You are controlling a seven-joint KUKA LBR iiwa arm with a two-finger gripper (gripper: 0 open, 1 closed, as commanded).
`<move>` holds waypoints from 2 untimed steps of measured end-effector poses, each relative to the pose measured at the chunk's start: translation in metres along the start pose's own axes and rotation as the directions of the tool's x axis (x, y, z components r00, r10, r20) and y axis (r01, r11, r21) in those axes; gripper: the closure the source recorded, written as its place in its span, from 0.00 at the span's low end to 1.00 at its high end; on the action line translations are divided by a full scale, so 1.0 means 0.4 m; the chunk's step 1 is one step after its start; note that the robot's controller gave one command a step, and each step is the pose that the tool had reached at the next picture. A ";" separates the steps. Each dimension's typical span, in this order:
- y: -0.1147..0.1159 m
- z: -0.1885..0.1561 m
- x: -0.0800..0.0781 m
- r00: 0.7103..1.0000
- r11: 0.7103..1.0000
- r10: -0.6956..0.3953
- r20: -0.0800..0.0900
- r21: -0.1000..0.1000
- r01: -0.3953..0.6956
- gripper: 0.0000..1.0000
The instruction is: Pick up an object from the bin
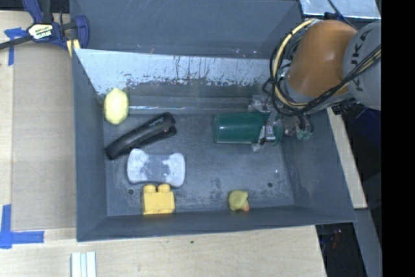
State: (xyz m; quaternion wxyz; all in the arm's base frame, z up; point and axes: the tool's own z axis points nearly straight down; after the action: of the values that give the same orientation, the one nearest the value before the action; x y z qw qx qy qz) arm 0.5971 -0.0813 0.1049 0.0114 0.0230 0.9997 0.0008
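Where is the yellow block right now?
In the camera view, the yellow block lies near the lower-left corner of the bin, just below the pale bone-shaped thing, with a small yellow-green lump to its right.

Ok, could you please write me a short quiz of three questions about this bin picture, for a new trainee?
1. True or false: the dark green cylinder lies on its side, close beside the gripper.
2. Where in the view is the yellow plastic block?
A) just below the white flat bone-shaped piece
B) beside the gripper
C) against the upper wall
3. How many loose things lie in the grey metal bin?

Key: 1 true; 2 A; 3 six.
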 end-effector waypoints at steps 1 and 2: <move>-0.056 -0.141 -0.031 1.000 1.000 -0.012 -0.007 -0.001 0.012 1.00; -0.053 -0.168 -0.049 1.000 1.000 -0.007 0.007 0.001 0.007 1.00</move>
State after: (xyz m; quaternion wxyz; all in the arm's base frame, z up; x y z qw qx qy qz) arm 0.6143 -0.1034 0.1724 0.0151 0.0192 0.9997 0.0000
